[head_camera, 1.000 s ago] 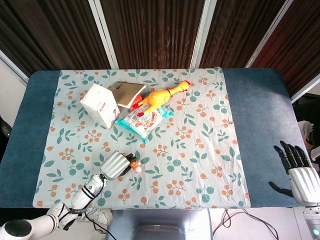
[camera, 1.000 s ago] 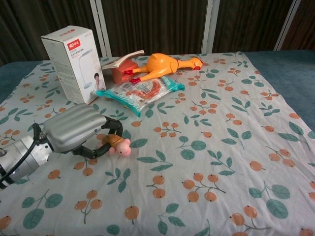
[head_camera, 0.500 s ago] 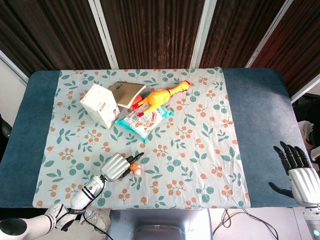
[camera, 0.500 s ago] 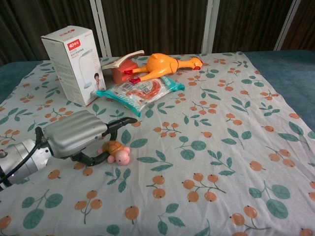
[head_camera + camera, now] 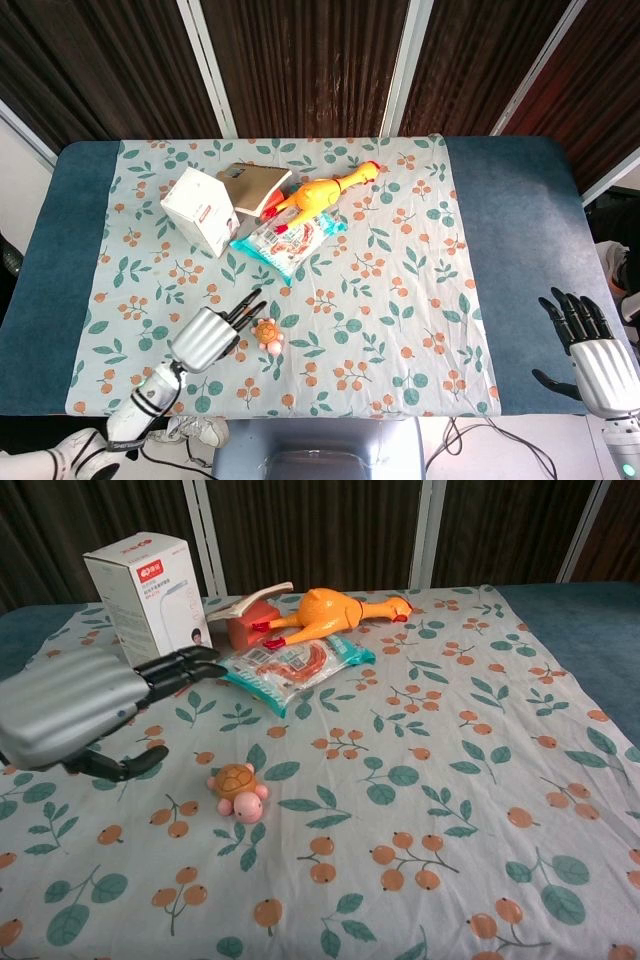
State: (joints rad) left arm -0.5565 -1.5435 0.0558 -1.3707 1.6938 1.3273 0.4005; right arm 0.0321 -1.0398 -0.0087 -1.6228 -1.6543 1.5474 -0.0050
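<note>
Two hands are in view, and neither holds anything. The left hand (image 5: 70, 710) hangs above the cloth with its fingers (image 5: 175, 670) stretched out straight and apart; a second ago those fingers were curled around the toy turtle (image 5: 238, 791), and half a second ago they were already loosening. The turtle now sits upright on the desk (image 5: 510, 200), just beyond and below the fingertips, apart from them, with a clear gap in both views. Judged from this, the toy has been set down and released, and the hand has lifted off and drawn back.

The right hand (image 5: 590, 350) rests at the desk's near right side, fingers spread, empty, barely shifted.

Further out past the left fingertips lie the white box (image 5: 145, 595), the snack packet (image 5: 285, 670) and the rubber chicken (image 5: 335, 610).

Hidden or unclear: the chest view cuts off the left wrist and misses the right hand entirely; the brown item behind the chicken is partly covered.
</note>
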